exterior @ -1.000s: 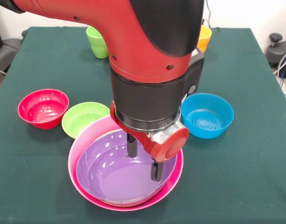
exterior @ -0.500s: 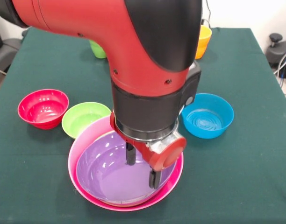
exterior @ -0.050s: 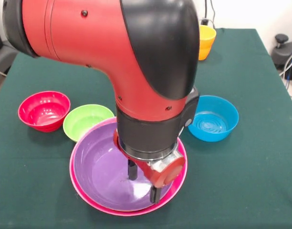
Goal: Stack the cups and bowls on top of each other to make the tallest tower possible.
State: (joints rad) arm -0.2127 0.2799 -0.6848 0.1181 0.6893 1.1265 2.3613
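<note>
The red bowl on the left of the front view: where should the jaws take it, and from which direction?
Grip the red bowl by its thin rim, coming straight down from above with one jaw inside and one outside. It sits upright and open, and its round sloping wall looks too wide to span. The side away from the green bowl gives more room.

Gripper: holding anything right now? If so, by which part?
Nothing is held. The gripper is open, its fingers down inside the purple bowl that sits in the pink bowl, clamped on neither rim.

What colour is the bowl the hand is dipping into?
Purple bowl, nested in a pink bowl; only the front view shows it.
</note>
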